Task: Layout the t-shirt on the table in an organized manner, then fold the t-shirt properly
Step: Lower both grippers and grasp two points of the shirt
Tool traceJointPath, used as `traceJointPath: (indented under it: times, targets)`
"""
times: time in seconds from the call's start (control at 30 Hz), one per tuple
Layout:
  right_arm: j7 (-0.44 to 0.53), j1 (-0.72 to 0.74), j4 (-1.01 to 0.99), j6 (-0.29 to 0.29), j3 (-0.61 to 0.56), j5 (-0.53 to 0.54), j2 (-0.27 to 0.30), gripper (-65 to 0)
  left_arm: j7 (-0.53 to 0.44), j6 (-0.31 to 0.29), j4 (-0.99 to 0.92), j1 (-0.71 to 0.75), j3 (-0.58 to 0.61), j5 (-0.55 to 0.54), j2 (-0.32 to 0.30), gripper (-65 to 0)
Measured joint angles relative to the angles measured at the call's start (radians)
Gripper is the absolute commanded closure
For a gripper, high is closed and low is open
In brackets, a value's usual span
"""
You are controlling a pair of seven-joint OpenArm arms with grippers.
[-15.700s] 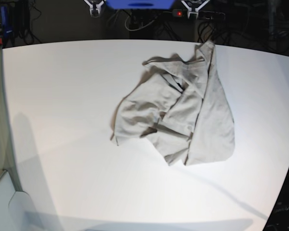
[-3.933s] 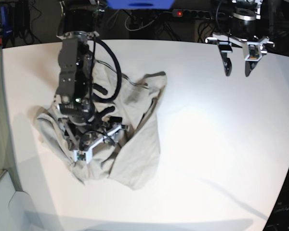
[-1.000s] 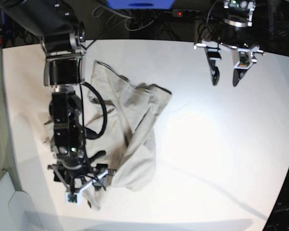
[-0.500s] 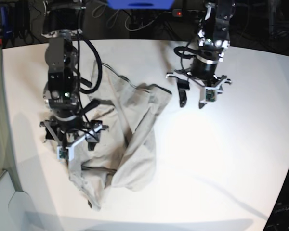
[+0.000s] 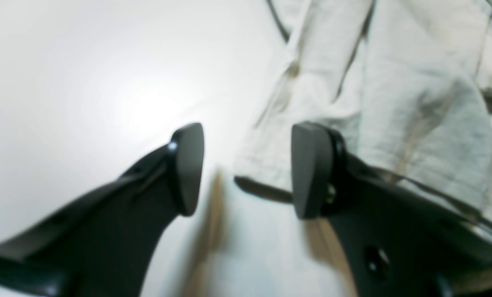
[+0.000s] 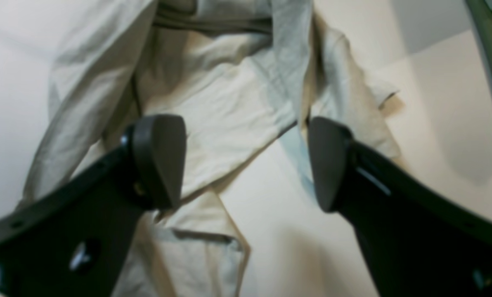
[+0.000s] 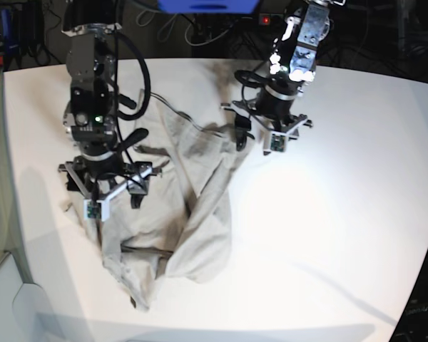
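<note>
The beige-grey t-shirt (image 7: 192,214) lies crumpled in a long heap on the left half of the white table (image 7: 342,235). My right gripper (image 7: 108,198) hangs open well above the shirt's left side. In the right wrist view its jaws (image 6: 244,163) stand wide over bunched folds of the t-shirt (image 6: 213,103). My left gripper (image 7: 258,142) is open at the shirt's upper right edge. In the left wrist view its fingers (image 5: 246,171) straddle a hemmed corner of the t-shirt (image 5: 394,82), with bare table (image 5: 85,74) to the left. Neither gripper holds cloth.
Cables and a power strip with a red light (image 7: 265,20) run behind the table's far edge, beside a blue object (image 7: 207,6). The table's curved edge (image 7: 422,285) drops away at the right. A pale low surface (image 7: 7,299) sits at the bottom left.
The left arm swung in from the far right to the shirt's upper right edge. The right gripper moved back from the shirt's near end to above its left side. Both are now open.
</note>
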Motion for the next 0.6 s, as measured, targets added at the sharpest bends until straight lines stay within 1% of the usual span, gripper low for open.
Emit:
traceJointPath:
  times: [0.13,0.23,0.3,0.4,0.43,0.47,0.5,0.57,0.6]
  targets:
    - [-0.007,-0.015,0.0,0.0,0.0,0.001,-0.001,-46.9,0.002,0.0,-0.046,-0.02,0.003,-0.001,0.003,-32.8]
    - [-0.003,-0.014,0.0,0.0,0.0,0.001,-0.002,-46.9,-0.027,0.0,-0.09,-0.037,0.003,0.004,0.003,-32.8]
    - [-0.003,-0.013,0.0,0.0,0.0,0.001,-0.002,-46.9,-0.025,0.0,-0.108,-0.057,0.003,0.003,0.008,-32.6]
    - [-0.004,-0.014,0.0,0.0,0.0,0.001,-0.002,-46.9,-0.041,0.001,-0.134,-0.073,0.031,0.004,0.006,-32.1]
    - [-0.003,-0.014,0.0,0.0,0.0,0.001,-0.002,-46.9,-0.048,0.001,-0.14,-0.075,0.041,0.004,0.005,-30.2]
    - [-0.003,-0.014,0.0,0.0,0.0,0.001,-0.002,-46.9,-0.056,0.0,-0.147,-0.078,0.048,0.005,0.005,-26.8]
    - [-0.011,-0.014,0.0,0.0,0.0,0.001,-0.002,-46.9,-0.061,0.0,-0.158,-0.086,0.055,0.005,0.006,-21.1]
    - [-0.038,-0.014,0.0,0.0,0.0,0.001,-0.002,-46.9,-0.072,0.0,-0.194,-0.114,0.066,0.005,0.006,-6.2]
    - [-0.042,-0.014,0.001,0.0,0.0,0.001,-0.002,-46.9,-0.08,0.0,-0.216,-0.129,0.067,0.003,0.007,-0.1]
